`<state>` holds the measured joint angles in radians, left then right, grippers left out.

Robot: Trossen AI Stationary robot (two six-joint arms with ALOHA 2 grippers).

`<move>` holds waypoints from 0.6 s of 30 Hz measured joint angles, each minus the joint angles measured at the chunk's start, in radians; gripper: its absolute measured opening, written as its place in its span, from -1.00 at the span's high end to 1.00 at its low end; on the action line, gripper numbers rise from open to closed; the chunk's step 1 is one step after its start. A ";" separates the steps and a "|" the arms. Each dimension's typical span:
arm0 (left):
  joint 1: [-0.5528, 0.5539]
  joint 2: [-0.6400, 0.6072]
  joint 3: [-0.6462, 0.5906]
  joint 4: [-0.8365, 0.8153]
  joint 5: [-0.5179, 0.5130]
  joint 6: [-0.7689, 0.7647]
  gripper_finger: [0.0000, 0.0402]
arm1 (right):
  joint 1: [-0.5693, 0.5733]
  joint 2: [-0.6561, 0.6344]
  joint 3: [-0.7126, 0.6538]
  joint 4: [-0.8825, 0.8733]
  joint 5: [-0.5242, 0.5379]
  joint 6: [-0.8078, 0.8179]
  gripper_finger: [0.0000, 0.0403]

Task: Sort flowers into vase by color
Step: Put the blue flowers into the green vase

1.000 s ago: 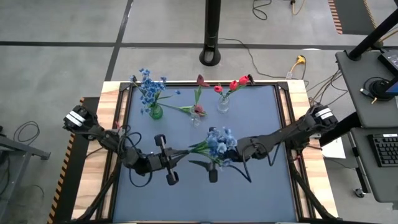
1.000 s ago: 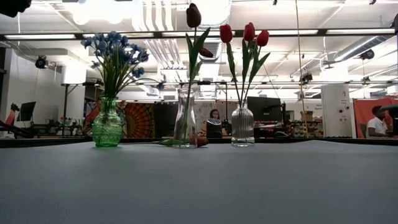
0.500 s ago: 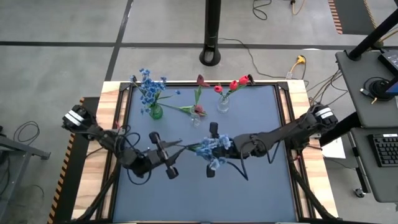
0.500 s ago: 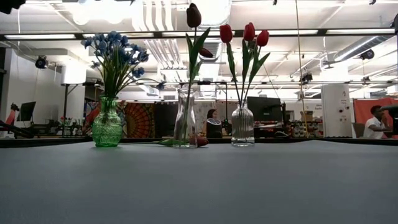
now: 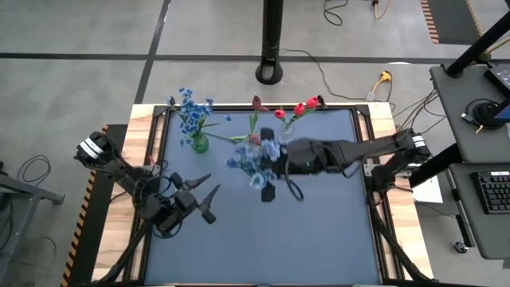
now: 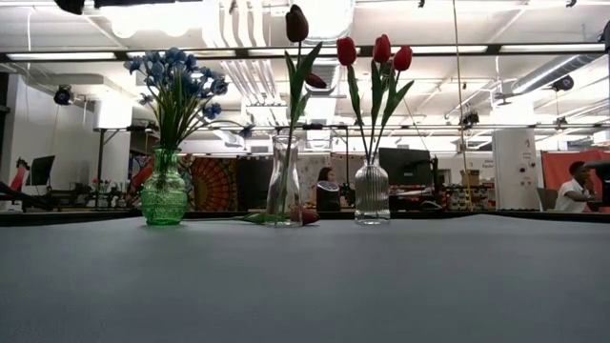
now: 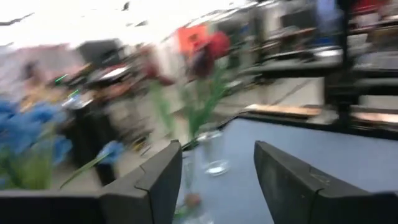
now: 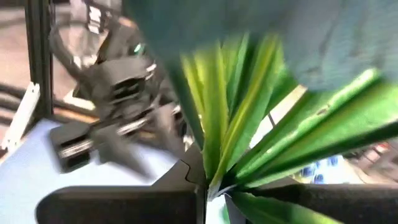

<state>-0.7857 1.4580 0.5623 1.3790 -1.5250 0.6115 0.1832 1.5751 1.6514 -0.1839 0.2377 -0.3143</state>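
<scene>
A bunch of blue flowers [image 5: 249, 163] with green leaves hangs over the table's middle, and my right gripper [image 5: 264, 170] is shut on it. At the far edge stand a green vase [image 6: 165, 195] holding blue flowers [image 6: 176, 76], a clear vase [image 6: 284, 186] with one dark red tulip, and a ribbed clear vase [image 6: 372, 191] with red tulips [image 6: 376, 52]. A loose red tulip [image 6: 307, 216] lies on the table by the middle vase. My left gripper [image 5: 205, 190] stands open at the near left with nothing between its fingers [image 7: 161, 183]. My right gripper pinches the blue bunch between its two fingers at the foot of the green leaves [image 8: 214, 177], where the stems gather. The fingers come level from the table's right. The bunch is lifted clear, its blossoms pointing toward the table's left.
The three vases stand in a row along the far edge. The loose tulip's stem [image 5: 231, 139] lies on the table between the green vase and the middle one. People sit in the room beyond the table. The near half of the blue mat [image 5: 263, 247] is bare.
My left gripper has let go of the blue bunch's stem, opened and drawn back toward the table's near left. My right gripper has shut on the bunch and carried it up and toward the far edge, close to the vases.
</scene>
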 joint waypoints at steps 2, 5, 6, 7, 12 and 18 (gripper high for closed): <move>-0.024 -0.016 -0.019 -0.002 0.089 0.002 0.14 | -0.048 0.011 0.031 0.001 -0.065 0.000 0.91; -0.032 -0.056 -0.029 -0.015 0.280 0.013 0.20 | -0.119 0.046 0.083 0.005 -0.134 -0.015 0.91; -0.032 -0.071 -0.030 -0.042 0.379 0.014 0.22 | -0.139 0.058 0.096 0.003 -0.141 -0.025 0.91; -0.029 -0.089 -0.031 -0.086 0.475 0.011 0.24 | -0.158 0.070 0.109 0.000 -0.141 -0.044 0.91; 0.059 -0.204 -0.009 -0.377 0.782 -0.110 0.37 | -0.224 0.112 0.181 -0.002 -0.142 -0.076 0.91; 0.209 -0.385 0.148 -1.321 1.125 -0.408 0.57 | -0.242 0.140 0.259 -0.021 -0.286 -0.056 0.91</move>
<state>-0.5770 1.0732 0.7100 0.0583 -0.4004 0.2030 -0.0586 1.7149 1.9108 -0.2047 -0.0480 -0.3702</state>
